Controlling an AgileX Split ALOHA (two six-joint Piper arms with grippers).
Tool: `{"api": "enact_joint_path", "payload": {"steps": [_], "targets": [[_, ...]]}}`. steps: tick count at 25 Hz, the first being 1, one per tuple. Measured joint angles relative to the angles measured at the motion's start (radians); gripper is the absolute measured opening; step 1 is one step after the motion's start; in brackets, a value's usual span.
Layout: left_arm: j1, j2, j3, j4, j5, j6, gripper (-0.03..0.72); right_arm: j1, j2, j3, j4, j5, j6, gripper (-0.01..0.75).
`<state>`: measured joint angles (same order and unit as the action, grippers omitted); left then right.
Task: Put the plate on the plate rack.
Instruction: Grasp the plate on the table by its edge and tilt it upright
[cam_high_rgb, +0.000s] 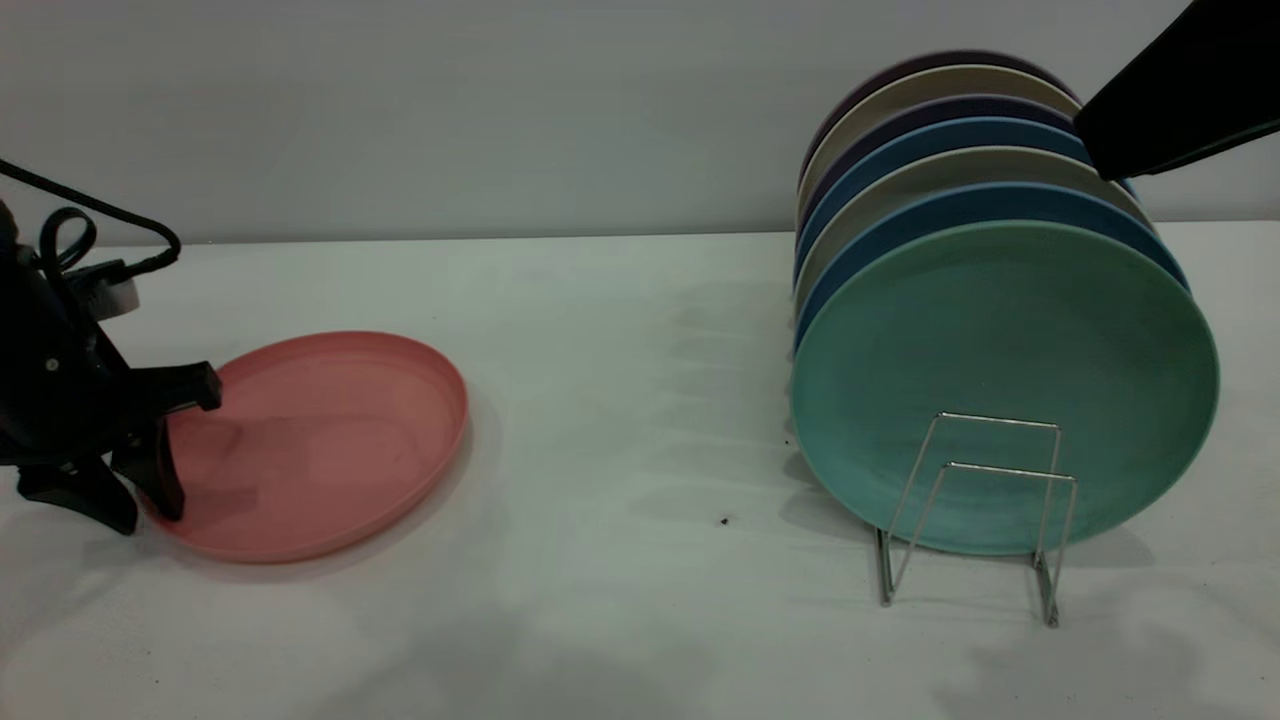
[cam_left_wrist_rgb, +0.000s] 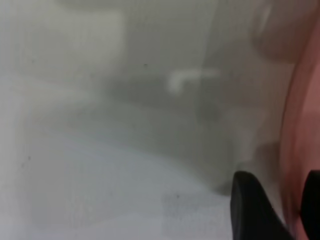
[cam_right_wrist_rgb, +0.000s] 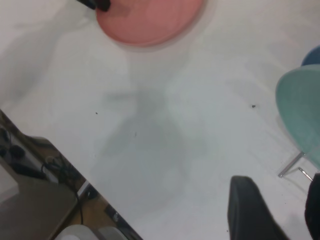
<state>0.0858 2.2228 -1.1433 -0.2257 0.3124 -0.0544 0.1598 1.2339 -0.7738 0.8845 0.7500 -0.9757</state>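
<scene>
The salmon-pink plate (cam_high_rgb: 330, 440) lies on the white table at the left; it also shows in the right wrist view (cam_right_wrist_rgb: 147, 20). My left gripper (cam_high_rgb: 145, 512) is down at the plate's left rim and open. In the left wrist view (cam_left_wrist_rgb: 281, 212) one finger (cam_left_wrist_rgb: 250, 210) is outside the rim and the other inside, with the pink rim (cam_left_wrist_rgb: 300, 150) between them. The silver wire plate rack (cam_high_rgb: 1000, 470) stands at the right, its front loops empty. My right gripper (cam_right_wrist_rgb: 280, 210) is open and empty, held high above the rack (cam_right_wrist_rgb: 292, 167).
The rack holds several upright plates: a teal-green one (cam_high_rgb: 1000, 380) in front, then blue (cam_high_rgb: 960, 205), beige and dark ones behind. The right arm (cam_high_rgb: 1180, 90) hangs over them at top right. The table's edge (cam_right_wrist_rgb: 50, 150) and cables below show in the right wrist view.
</scene>
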Motion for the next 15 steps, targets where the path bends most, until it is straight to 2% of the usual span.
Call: {"api": "enact_joint_path", "payload": {"steps": [3,9,15], "targets": [[0.000,0.003,0.000,0.000,-0.035,0.000,0.210,0.000,0.000,0.000,0.000,0.000,0.000,0.299],[0.000,0.003,-0.001,-0.012,-0.116,0.035,0.053,0.000,0.000,0.000,0.000,0.000,0.000,0.299],[-0.001,0.001,-0.001,-0.022,-0.137,0.187,0.045,0.000,0.000,0.000,0.000,0.005,0.000,0.299]]}}
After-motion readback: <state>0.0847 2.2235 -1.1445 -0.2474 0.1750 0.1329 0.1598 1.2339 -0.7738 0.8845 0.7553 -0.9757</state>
